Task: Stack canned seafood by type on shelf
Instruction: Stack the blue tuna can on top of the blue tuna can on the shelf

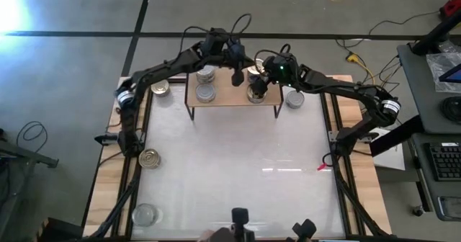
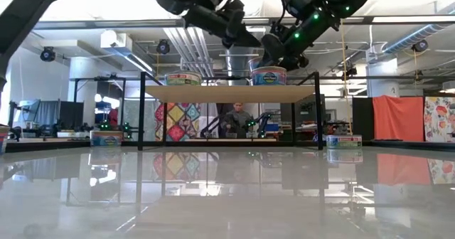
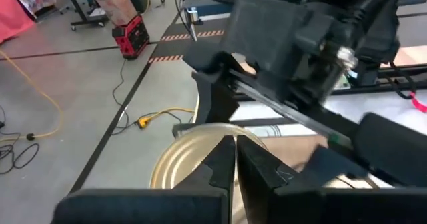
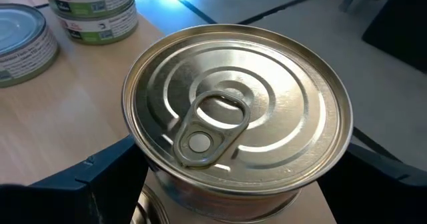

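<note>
Right hand (image 1: 257, 91) pinches a gold-topped can (image 4: 237, 117) above the wooden shelf (image 1: 227, 98); left hand (image 1: 236, 76) pressed together.

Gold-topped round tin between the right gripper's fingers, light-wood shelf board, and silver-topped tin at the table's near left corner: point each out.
gold-topped round tin (image 4: 235, 114), right wrist view, middle of lid by pull tab.
light-wood shelf board (image 1: 230, 96), high view, bare wood at centre.
silver-topped tin (image 1: 145, 214), high view, lid centre.

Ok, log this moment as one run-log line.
right gripper: jaws wide around gold-top can, on another can on shelf | left gripper: shut, above shelf | silver-top cans: shelf's left
</note>
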You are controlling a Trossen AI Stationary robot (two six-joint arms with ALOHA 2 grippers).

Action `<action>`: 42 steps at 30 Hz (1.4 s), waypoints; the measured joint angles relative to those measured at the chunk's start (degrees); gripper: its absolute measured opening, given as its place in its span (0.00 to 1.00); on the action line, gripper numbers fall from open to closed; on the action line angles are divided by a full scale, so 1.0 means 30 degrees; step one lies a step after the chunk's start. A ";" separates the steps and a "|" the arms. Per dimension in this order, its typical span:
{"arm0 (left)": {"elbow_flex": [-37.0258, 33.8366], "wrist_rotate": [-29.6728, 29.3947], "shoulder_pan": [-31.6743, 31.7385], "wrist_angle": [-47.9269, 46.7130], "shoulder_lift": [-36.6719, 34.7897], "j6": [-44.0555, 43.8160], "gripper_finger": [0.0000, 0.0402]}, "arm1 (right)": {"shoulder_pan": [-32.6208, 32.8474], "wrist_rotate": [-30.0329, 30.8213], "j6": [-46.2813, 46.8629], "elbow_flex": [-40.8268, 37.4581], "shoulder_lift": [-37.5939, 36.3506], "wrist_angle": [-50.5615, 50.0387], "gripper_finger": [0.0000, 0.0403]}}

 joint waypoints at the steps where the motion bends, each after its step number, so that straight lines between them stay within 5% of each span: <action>1: 0.0307 0.0029 0.0009 0.0002 0.0248 -0.0010 0.00 | -0.0035 -0.0035 0.0120 -0.0007 0.0000 0.0007 0.90; 11: 0.3506 0.0482 0.0323 -0.0412 0.3345 -0.1151 0.00 | -0.0131 -0.0196 0.0418 -0.0461 0.0000 0.0098 0.90; 23: 0.9330 0.1830 0.0297 -0.5730 0.6663 -0.0433 0.00 | -0.0131 -0.0261 0.0558 -0.0532 0.0007 0.0664 0.90; 42: 0.9362 0.1464 0.0399 -0.6221 0.6721 0.0023 0.00 | -0.0482 -0.0764 0.1193 -0.0911 0.0022 0.1502 0.93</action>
